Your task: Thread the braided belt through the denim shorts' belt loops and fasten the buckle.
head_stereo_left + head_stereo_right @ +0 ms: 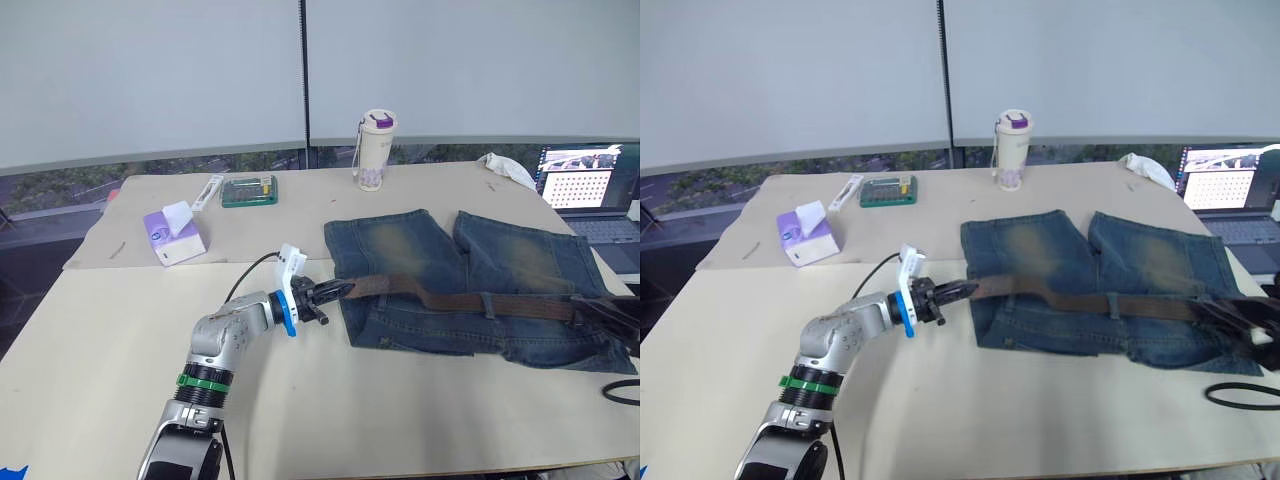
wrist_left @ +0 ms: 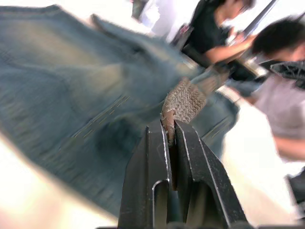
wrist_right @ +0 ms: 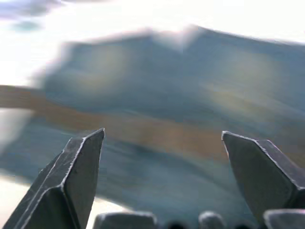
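The denim shorts (image 1: 470, 290) lie flat on the right half of the table, waistband toward me. The braided belt (image 1: 470, 300) runs along the waistband, passing under a belt loop (image 1: 488, 302) near the middle. My left gripper (image 1: 340, 291) is at the shorts' left edge, shut on the belt's free end (image 2: 183, 102). My right gripper (image 1: 605, 313) sits at the shorts' right end over the belt, and its fingers (image 3: 76, 167) stand wide apart with the shorts (image 3: 157, 95) ahead of them. The buckle is hidden.
At the back of the table stand a white bottle with a purple lid (image 1: 374, 150), a green box (image 1: 250, 190) and a purple tissue box (image 1: 174, 233). A laptop (image 1: 590, 190) sits at the far right. A black cable (image 1: 620, 390) loops near the right front edge. People (image 2: 267, 52) sit beyond the table.
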Robot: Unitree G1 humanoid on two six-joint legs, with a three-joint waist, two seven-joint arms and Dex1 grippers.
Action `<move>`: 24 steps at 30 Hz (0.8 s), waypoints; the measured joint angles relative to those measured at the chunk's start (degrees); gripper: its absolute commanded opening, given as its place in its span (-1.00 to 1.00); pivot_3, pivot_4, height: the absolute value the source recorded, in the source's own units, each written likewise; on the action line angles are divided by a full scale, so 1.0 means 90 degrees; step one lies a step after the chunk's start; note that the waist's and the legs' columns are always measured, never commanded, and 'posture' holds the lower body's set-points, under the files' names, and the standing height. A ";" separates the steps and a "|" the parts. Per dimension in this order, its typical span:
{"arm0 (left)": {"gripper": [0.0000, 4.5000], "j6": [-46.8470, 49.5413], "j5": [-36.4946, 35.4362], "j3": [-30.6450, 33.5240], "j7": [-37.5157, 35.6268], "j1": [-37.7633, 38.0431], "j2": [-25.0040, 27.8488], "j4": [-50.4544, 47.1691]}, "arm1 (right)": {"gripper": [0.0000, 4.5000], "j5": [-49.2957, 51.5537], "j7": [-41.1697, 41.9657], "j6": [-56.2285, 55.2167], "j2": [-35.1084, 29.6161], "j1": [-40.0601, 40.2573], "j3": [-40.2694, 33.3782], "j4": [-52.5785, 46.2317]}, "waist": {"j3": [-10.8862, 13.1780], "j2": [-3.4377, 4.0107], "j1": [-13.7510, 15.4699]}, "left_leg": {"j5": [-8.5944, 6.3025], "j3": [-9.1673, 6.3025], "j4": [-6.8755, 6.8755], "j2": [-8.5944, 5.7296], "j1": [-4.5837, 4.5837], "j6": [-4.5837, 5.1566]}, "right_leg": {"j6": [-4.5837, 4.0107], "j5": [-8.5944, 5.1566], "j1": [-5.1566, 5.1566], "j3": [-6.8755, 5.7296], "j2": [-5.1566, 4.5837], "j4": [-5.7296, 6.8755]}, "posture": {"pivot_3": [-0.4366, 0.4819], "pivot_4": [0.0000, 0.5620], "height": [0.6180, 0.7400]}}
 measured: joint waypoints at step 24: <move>-1.00 0.0684 -0.0659 0.0280 0.0429 0.0301 0.0043 -0.0688 | 0.62 0.0844 -0.3949 -0.0332 0.4616 -0.2215 0.3277 -0.0530 | -0.0029 0.0043 0.0023 | 0.0007 -0.0023 0.0000 -0.0024 0.0008 -0.0016 | -0.0007 0.0004 -0.0040 -0.0003 -0.0027 0.0016 | -0.05 -0.47 1.00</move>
